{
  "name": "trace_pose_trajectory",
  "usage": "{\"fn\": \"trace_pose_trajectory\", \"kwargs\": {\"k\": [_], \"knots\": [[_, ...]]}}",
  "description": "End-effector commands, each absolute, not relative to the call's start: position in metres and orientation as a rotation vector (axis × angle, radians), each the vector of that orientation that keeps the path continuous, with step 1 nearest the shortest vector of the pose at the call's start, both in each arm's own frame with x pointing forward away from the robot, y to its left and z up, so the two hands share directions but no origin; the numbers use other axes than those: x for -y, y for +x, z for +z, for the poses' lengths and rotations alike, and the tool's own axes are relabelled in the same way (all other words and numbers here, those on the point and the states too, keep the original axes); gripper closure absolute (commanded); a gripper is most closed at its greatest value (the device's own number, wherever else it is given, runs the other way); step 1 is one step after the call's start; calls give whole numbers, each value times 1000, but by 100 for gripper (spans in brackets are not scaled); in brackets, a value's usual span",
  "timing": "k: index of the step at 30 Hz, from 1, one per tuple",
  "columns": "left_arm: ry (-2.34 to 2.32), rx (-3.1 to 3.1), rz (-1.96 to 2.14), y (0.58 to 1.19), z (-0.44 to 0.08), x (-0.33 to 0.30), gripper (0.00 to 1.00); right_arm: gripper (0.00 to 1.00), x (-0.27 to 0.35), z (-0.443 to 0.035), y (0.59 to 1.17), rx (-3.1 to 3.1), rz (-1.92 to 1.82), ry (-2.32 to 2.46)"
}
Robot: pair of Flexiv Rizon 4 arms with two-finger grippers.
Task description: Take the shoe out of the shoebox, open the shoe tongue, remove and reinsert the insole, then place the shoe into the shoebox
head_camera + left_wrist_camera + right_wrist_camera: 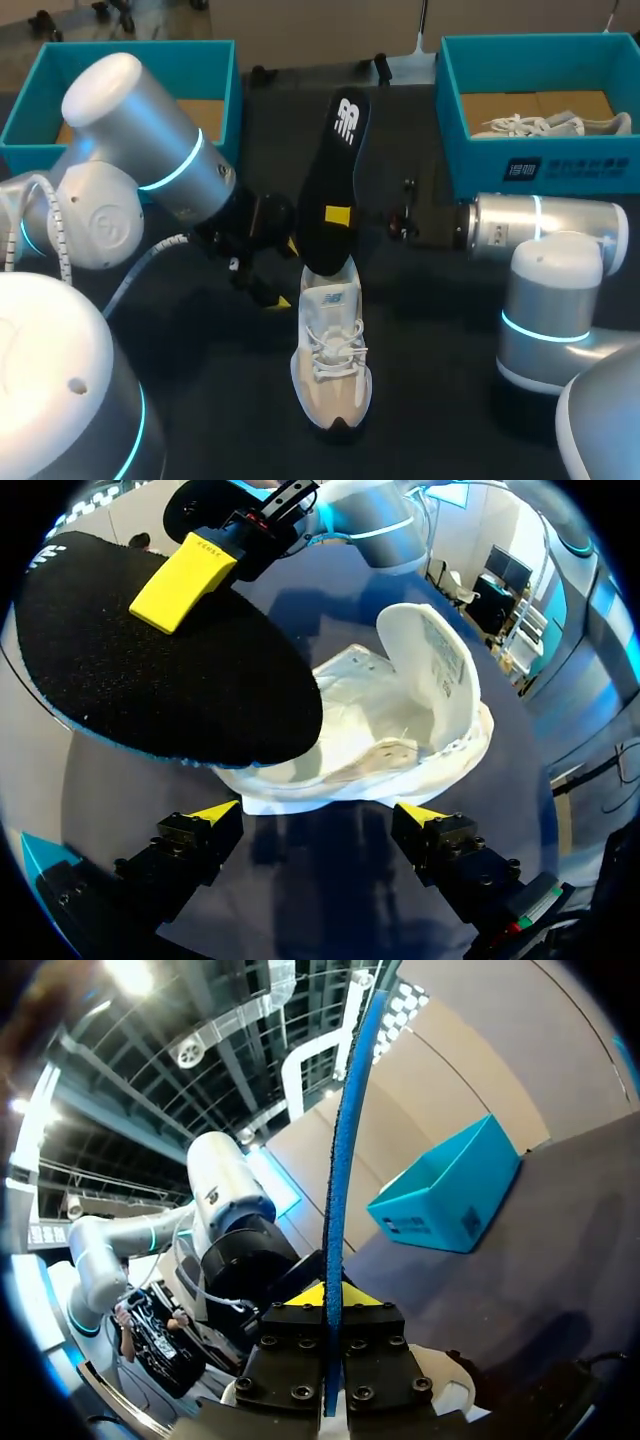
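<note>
One fuzzy insole (330, 170) (blue-edged) in right tool (327, 1298).

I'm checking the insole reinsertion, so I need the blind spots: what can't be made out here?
Head view: the insole covers the heel opening of the shoe; whether its tip is inside is hidden.
Right wrist view: the body of the right gripper hides nearly all the shoe.
Head view: the left arm covers part of the left shoebox.

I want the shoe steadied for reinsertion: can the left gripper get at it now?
Probably yes: the left gripper sits open beside the shoe, nothing between; the right gripper holds the insole above.
</note>
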State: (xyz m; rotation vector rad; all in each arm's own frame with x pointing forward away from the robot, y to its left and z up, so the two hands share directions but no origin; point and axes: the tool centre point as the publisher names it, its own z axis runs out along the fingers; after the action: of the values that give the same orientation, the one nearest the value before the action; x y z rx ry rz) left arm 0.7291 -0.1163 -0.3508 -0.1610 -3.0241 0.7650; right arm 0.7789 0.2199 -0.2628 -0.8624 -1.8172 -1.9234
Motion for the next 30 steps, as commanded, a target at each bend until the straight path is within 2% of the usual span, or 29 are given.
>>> {"fn": "trace_pose_trajectory", "kwargs": {"k": [1, 30], "knots": [[-157, 3026, 767, 733, -357, 120, 0, 100, -220, -266, 780, 1814, -1942, -837], [-162, 3023, 762, 733, -358, 121, 0, 100, -209, -279, 793, 1903, -1979, -659]]}}
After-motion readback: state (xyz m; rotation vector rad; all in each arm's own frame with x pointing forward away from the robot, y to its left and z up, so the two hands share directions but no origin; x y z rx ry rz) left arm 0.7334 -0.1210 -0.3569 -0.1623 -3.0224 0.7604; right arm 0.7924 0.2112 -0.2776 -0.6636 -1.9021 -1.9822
